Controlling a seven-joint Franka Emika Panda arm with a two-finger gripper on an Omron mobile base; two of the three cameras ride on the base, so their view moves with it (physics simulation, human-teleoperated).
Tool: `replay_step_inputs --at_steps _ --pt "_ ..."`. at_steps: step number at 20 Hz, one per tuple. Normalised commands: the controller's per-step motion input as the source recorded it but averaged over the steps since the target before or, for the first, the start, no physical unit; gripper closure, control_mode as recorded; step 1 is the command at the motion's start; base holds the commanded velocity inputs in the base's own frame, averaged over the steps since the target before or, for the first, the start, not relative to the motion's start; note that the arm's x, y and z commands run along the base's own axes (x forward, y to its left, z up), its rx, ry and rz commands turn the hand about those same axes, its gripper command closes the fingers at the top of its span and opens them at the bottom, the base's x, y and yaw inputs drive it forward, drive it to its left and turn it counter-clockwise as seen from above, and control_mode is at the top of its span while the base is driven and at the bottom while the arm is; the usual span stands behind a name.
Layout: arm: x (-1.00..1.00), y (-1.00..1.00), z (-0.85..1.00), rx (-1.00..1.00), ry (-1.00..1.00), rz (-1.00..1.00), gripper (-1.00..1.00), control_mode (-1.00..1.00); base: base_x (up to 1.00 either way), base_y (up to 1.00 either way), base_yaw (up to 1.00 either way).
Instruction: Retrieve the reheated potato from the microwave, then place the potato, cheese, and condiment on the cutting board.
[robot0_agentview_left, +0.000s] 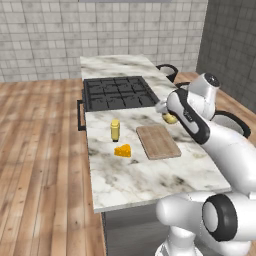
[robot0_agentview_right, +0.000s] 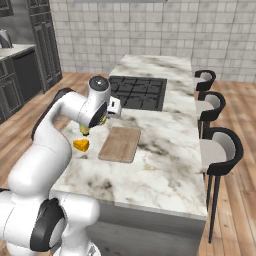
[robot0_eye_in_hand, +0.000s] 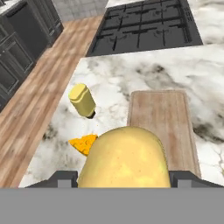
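My gripper (robot0_agentview_left: 168, 115) is shut on the pale-yellow potato (robot0_eye_in_hand: 124, 159), which bulges between the two dark fingertips (robot0_eye_in_hand: 65, 178) in the hand view. It hangs high above the counter, by the near end of the light-brown cutting board (robot0_agentview_left: 158, 141), which lies bare. To the board's left stands the yellow condiment (robot0_agentview_left: 115, 130) bottle, upright. The orange cheese (robot0_agentview_left: 123, 150) wedge lies just in front of it. In the hand view the condiment (robot0_eye_in_hand: 82, 100) and cheese (robot0_eye_in_hand: 83, 143) sit left of the board (robot0_eye_in_hand: 164, 118). The microwave is out of view.
A black cooktop (robot0_agentview_left: 117, 92) is set into the marble island (robot0_agentview_left: 150, 180) beyond the board. Dark stools (robot0_agentview_right: 217, 150) line the island's right side. Dark cabinets (robot0_agentview_right: 20, 75) stand at the far left across the wooden floor.
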Motion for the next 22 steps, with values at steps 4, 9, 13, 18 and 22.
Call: replay_step_inputs --at_steps 4,9,13,18,22 --pt "0.38 0.0 -0.34 -0.09 0.01 0.16 1.0 -1.0 0.0 0.0 0.0" --pt "0.3 -0.01 -0.38 -0.04 -0.01 0.27 1.0 -1.0 0.0 0.0 0.0" --pt "0.48 0.0 -0.4 -0.16 -0.01 0.15 1.0 -1.0 0.0 0.0 0.0" --pt "0.47 0.0 -0.3 -0.24 0.02 0.09 1.0 -1.0 0.0 0.0 0.0" --pt "0.1 0.05 -0.22 -0.27 0.17 0.1 1.0 -1.0 0.0 0.0 0.0"
